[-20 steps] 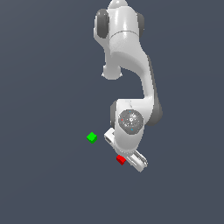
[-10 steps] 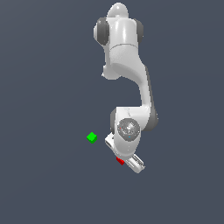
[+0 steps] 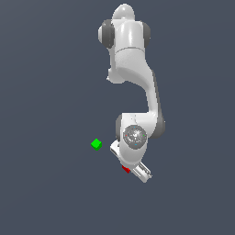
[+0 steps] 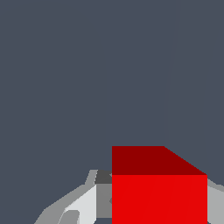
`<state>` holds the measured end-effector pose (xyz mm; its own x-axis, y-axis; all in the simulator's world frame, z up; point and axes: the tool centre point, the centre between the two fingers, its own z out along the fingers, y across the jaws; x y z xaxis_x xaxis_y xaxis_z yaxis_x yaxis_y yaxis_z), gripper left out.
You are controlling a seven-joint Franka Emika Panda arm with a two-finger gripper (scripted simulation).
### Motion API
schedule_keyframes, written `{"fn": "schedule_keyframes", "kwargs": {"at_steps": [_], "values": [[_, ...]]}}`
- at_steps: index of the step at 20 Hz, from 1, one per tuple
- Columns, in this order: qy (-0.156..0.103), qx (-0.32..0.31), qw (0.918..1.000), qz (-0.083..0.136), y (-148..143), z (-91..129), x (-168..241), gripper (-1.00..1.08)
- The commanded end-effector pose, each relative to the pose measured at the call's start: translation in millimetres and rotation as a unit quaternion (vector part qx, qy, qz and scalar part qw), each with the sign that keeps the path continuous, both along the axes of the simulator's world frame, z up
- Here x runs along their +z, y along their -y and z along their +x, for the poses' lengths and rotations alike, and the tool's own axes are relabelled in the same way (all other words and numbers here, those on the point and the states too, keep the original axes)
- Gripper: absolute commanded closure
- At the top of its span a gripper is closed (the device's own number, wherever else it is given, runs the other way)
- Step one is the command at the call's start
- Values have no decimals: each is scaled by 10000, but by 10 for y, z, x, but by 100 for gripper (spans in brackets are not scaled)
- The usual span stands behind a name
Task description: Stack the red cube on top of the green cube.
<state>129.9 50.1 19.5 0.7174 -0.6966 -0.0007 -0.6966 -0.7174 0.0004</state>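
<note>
The claw (image 3: 128, 168) sits low over the red cube (image 3: 125, 170), which fills the space between its fingers (image 4: 83, 205); whether they press it I cannot tell. The green cube (image 3: 96, 144) rests apart, toward the exterior view's left.

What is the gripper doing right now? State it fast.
Gripper: fingers flank the red cube; whether they are shut on it cannot be told.

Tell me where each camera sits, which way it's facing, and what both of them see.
Exterior view: off the arm, apparently high above, looking down on the floor; shows the whole arm, the gripper, the green cube.
Wrist view: on the wrist, looking along the fingers at the red cube up close.
Shared: red cube and gripper.
</note>
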Motion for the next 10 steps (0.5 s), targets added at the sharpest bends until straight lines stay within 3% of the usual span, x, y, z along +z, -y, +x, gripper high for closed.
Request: {"fn": "schedule_keyframes", "kwargs": {"at_steps": [1,10], "values": [[3,0,10000,0,0,3,4,108],[1,2,10000,-1,-3,-4,47,108]]}}
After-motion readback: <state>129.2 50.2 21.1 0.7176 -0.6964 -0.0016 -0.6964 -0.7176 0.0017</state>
